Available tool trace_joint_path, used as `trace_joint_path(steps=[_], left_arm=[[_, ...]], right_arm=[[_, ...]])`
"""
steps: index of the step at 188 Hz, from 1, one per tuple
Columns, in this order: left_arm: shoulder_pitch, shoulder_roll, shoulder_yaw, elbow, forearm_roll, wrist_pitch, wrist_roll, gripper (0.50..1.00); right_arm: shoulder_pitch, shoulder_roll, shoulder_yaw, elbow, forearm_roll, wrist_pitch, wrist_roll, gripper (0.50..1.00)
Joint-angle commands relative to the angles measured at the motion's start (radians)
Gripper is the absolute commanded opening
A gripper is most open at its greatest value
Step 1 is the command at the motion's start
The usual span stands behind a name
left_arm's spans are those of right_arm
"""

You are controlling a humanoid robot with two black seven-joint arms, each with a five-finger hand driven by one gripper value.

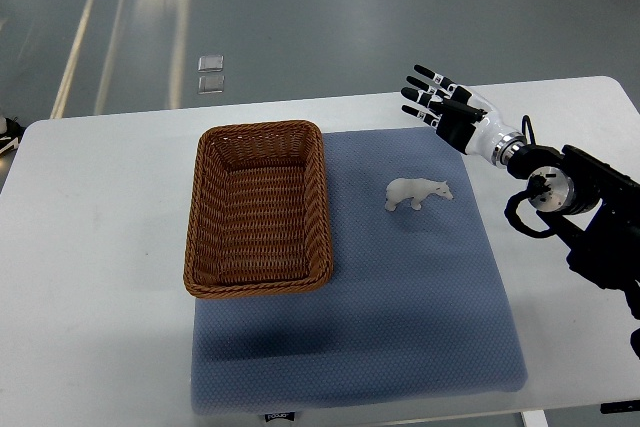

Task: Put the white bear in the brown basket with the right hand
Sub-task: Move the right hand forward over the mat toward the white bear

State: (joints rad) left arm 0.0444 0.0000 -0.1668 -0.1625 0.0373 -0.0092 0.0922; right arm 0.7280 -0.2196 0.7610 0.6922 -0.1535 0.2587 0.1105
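The hand (437, 99) hovers over the table's (90, 247) far right part, at the mat's (420, 307) far right corner. The bear (417, 192) stands on the mat, nearer than the hand and slightly left. The basket (258, 209) sits farther left, on the mat's left edge.

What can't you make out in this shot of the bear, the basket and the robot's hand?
- Right hand: palm side faces away, top view.
- Right arm: cut off by the right edge.
- White bear: face too small to read.
- Brown basket: outer far wall hidden by its rim.
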Motion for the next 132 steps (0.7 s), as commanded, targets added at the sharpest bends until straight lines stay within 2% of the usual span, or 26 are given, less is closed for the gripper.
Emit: trace_joint_path(steps=[1,132], left_arm=[[0.0,0.0,-0.002,0.006,-0.001,0.002,0.0,1.0],[-0.003,0.0,0.009,0.006,-0.002,0.0,-0.002,1.0]], right_arm=[[-0.002,0.0,0.001,0.0,0.0,-0.012,0.0,0.928],[0.033,-0.001,-0.009,0.012,-0.138,0.0,0.0,0.928]])
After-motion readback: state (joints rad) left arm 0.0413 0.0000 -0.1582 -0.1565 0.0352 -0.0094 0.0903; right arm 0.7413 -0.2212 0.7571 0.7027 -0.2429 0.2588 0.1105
